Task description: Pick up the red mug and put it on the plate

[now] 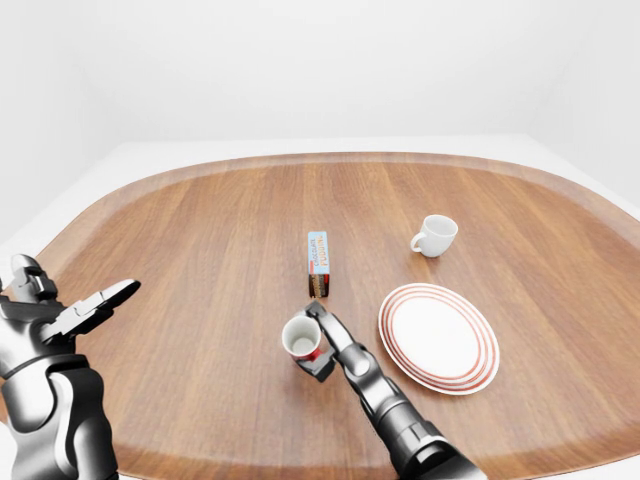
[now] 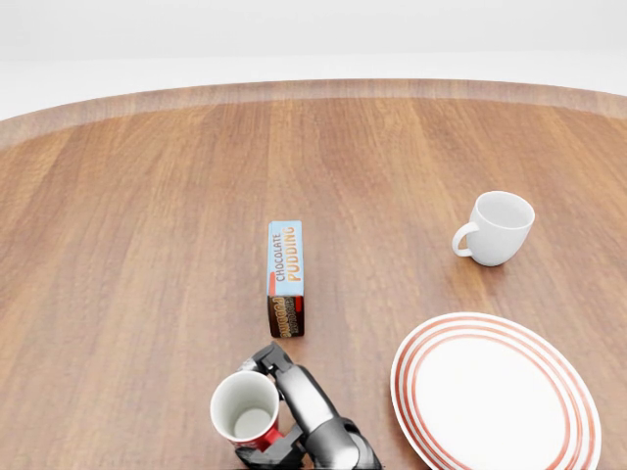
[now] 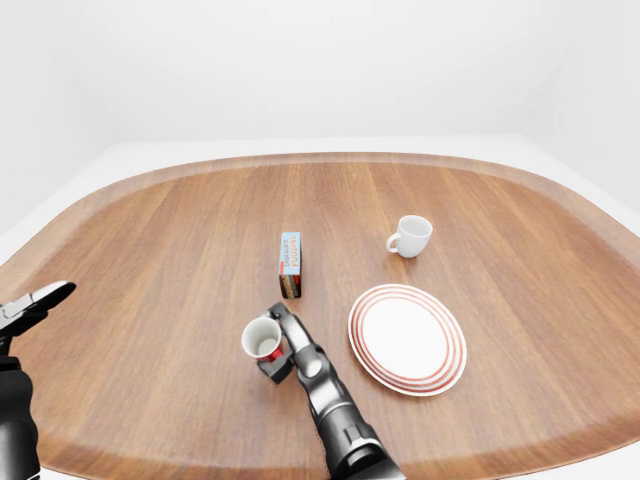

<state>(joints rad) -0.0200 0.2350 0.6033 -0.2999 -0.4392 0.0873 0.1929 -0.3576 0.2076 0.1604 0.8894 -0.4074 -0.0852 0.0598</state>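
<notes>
Right hand fingers are gripping the red ceramic mug; pickup is underway. Next: carrying it right onto the red-striped white plate. Left hand is hanging open.

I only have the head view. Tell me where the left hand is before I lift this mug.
Observer: The left hand is raised at the left edge of the left-eye view, fingers open, holding nothing.
Operator: Report the right grip.
Observer: The right hand has fingers closed round the red mug with the white inside, one above it and one below.
Operator: Check the plate's cut-off edge.
Observer: In the right-eye view the white plate with red rings lies wholly on the round wooden table, short of its rim.
</notes>
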